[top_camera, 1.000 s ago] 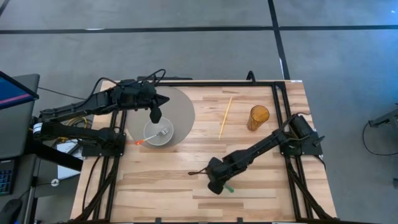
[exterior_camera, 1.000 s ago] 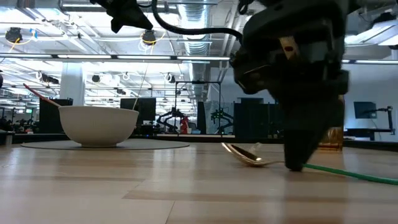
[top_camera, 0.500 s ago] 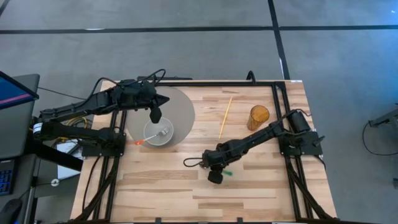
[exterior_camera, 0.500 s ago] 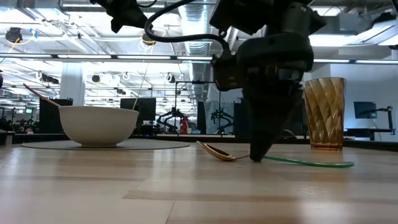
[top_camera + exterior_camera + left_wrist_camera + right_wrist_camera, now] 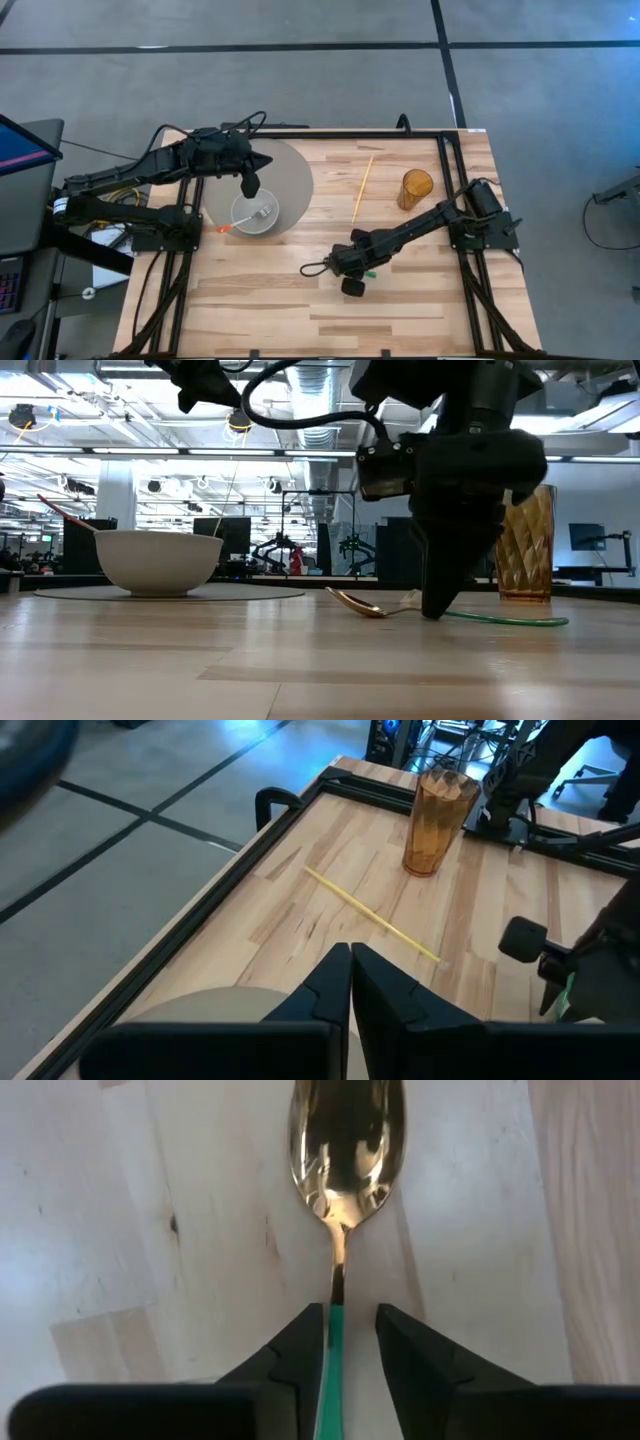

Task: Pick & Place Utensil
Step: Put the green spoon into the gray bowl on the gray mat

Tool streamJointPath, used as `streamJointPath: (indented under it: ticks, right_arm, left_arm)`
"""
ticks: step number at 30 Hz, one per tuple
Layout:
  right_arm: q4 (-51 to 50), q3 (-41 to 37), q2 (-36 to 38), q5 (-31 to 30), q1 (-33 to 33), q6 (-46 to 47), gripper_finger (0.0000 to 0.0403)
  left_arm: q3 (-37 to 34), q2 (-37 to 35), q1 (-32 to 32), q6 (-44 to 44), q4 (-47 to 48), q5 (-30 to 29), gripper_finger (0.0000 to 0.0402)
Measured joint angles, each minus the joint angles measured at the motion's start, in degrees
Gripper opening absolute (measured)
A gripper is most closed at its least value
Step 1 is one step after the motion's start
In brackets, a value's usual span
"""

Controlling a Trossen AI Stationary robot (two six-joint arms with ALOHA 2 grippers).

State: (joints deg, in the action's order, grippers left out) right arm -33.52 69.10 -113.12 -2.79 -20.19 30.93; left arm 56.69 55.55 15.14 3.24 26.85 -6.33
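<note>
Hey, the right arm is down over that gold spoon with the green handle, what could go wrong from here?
The spoon lies flat on the wooden table, and the right gripper straddles its thin green handle off-centre, nearer one finger; closing may push or twist it rather than pinch it. The fingertips sit at the table surface, so pressing lower may scrape the wood. If carried to the bowl, the left gripper hovering above it could be in the way.

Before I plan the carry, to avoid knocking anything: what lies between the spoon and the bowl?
Only bare table and the mat's edge lie between spoon and bowl, per the high view.
</note>
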Motion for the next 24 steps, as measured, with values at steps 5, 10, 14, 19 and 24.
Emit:
streamJointPath:
  ticks: [5, 10, 14, 19, 24]
  right_arm:
    - [-0.7, 0.0, 0.0, -0.3, -1.4, 2.5, 0.0108]
    - [-2.9, 0.0, 0.1, 0.4, -3.0, 7.4, 0.0137]
    - [-3.3, 0.0, 0.2, 0.4, -4.3, 7.5, 0.0152]
    - [-3.4, -0.1, 0.2, -0.2, -4.0, 7.0, 0.013]
    - [-4.1, -0.1, 0.2, 0.5, -2.2, 4.1, 0.0057]
  left_arm:
    - [0.0, 0.0, 0.0, 0.0, 0.0, 0.0, 0.0013]
    - [0.0, 0.0, 0.0, 0.0, 0.1, 0.0, 0.0013]
    - [0.0, 0.0, 0.0, 0.0, 0.1, 0.0, 0.0013]
    - [0.0, 0.0, 0.0, 0.0, 0.1, 0.0, 0.0013]
    - [0.0, 0.0, 0.0, 0.0, 0.1, 0.0, 0.0013]
